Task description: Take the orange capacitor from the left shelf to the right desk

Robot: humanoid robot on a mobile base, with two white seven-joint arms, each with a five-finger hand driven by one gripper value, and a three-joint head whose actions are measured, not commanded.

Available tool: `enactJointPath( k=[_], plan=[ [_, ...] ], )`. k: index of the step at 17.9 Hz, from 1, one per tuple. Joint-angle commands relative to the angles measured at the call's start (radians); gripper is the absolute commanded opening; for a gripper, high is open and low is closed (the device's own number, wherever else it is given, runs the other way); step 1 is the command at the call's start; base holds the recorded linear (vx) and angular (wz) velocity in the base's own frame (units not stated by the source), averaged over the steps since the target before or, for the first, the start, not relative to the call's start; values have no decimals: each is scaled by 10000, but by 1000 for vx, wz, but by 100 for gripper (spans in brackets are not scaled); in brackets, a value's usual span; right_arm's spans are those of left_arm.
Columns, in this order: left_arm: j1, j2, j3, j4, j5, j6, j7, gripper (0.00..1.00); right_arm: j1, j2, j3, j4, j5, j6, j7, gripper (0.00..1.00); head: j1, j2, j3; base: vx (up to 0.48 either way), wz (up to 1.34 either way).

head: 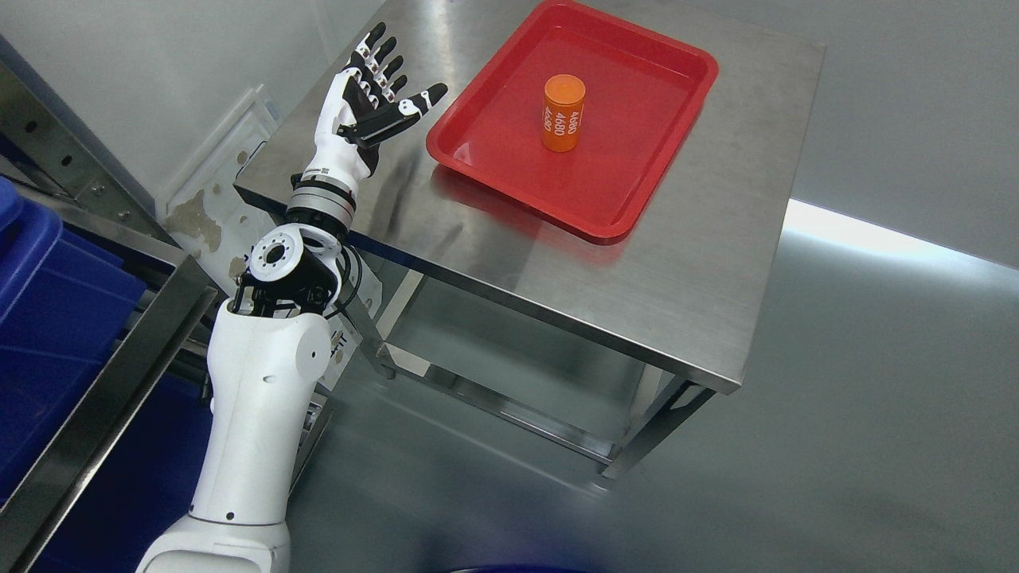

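The orange capacitor point(564, 112) stands upright in the red tray point(478, 151), a little toward the near side of it, and the tray lies on the far part of the steel bench point(677, 278). The left hand point(374, 99) is in the air over the left far corner of the bench, just left of the tray and well apart from the capacitor. Its fingers point(380, 56) are spread and straight, the thumb points toward the tray, and it holds nothing.

Judging from this, the capacitor is already at its place on the right side, so the step in hand seems to be the release and the retreat of the arm. The task looks nearly complete. The next move probably calls only for pulling the arm away to the left without touching the tray edge, because the thumb is close to the near left corner of the tray.

The right hand does not show in the view at all. At the left edge a blue bin point(40, 302) and a metal shelf frame point(103, 382) are cut off, so it is not possible to see if other capacitors stay there. The white print on the capacitor is readable only as numbers turned sideways. The lower level of the bench is partly hidden under its top.
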Motion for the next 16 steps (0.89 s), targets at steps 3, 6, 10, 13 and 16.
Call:
enactJointPath(
  k=[3, 6, 10, 13, 16],
  plan=[
    [398, 175, 418, -1453, -342, 12, -27, 100, 199, -174, -123, -175, 31, -6, 4, 100, 0, 0, 0, 0, 0],
    [413, 175, 418, -1468, -342, 12, 19, 100, 199, -174, -123, -175, 31, 9, 4, 100, 0, 0, 0, 0, 0],
    [413, 175, 418, -1468, -342, 12, 4, 100, 199, -174, -123, -175, 31, 9, 4, 100, 0, 0, 0, 0, 0],
    [413, 175, 433, -1468, -342, 12, -11, 100, 199, -174, -123, -175, 31, -6, 4, 100, 0, 0, 0, 0, 0],
    [398, 175, 433, -1483, -342, 12, -11, 100, 199, -174, -123, -175, 31, -6, 4, 100, 0, 0, 0, 0, 0]
  ],
)
